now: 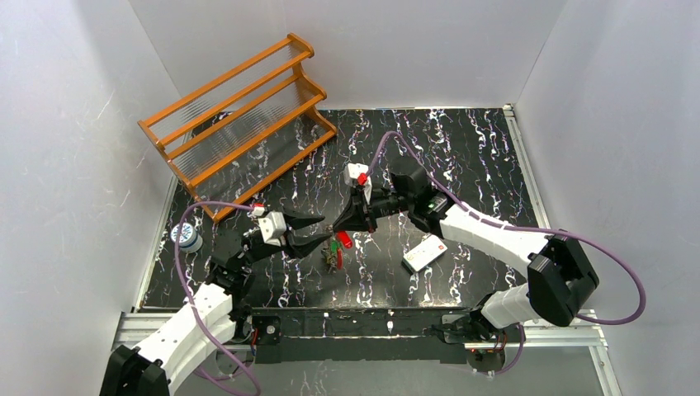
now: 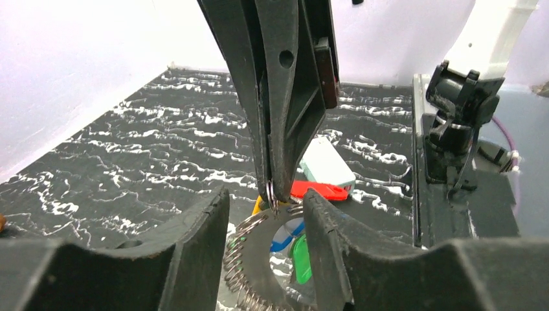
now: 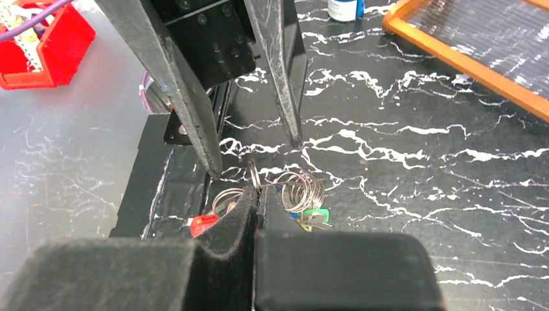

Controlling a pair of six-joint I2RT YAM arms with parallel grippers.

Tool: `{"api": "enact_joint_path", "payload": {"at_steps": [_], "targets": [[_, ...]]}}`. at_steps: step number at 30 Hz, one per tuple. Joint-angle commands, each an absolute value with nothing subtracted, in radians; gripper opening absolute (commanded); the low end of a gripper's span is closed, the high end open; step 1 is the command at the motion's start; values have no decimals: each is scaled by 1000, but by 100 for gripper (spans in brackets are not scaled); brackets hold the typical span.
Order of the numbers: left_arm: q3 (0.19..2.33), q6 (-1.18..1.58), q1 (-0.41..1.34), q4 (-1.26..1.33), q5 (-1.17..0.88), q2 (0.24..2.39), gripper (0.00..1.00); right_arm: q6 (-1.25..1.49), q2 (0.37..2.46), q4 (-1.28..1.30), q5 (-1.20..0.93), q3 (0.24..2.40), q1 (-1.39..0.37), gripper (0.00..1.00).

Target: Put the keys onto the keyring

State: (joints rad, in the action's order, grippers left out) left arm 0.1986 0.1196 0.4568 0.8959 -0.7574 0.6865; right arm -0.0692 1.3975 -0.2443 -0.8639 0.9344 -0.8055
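Well, your right gripper (image 3: pixel 257 194) was clenched on the keyring (image 3: pixel 303 188) near the middle of the worktop (image 1: pixel 462 165), keys (image 3: pixel 314 217) bunched below, and your left gripper (image 2: pixel 265 233) stood released astride it, so you needed a steady right and a square left pinch.

Centre's jammed: my right gripper (image 3: pixel 257 197) clamped on the keyring (image 3: pixel 254 173), left gripper (image 2: pixel 265 207) jaws spread around it, no room between them. Rack (image 1: pixel 239 124) blocks upper left, jar (image 1: pixel 189 239) sits at left edge, card (image 1: pixel 424 252) right of centre. I can pass over bare table (image 1: pixel 470 157) upper right.
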Motion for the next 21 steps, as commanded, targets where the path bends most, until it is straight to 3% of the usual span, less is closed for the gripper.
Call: {"api": "enact_joint_path", "payload": {"at_steps": [1,4,9,15,21], "targets": [[328,-94,460,602,-792,659,45,-170,1368,-83,-842,1035,-811,1],[453,-316,460,207,-780,684,45,-216,1374,-5,-792,1062,-824,1],[588,-511,460,-121,-758,762,44,-314,1410,151,-661,1118,-872,1],[641,-595,460,-245,-764,818,39,-362,1487,292,-521,1225,-921,1],[640,-598,460,-244,-803,841,37,-342,1564,363,-518,1297,-940,1]]}}
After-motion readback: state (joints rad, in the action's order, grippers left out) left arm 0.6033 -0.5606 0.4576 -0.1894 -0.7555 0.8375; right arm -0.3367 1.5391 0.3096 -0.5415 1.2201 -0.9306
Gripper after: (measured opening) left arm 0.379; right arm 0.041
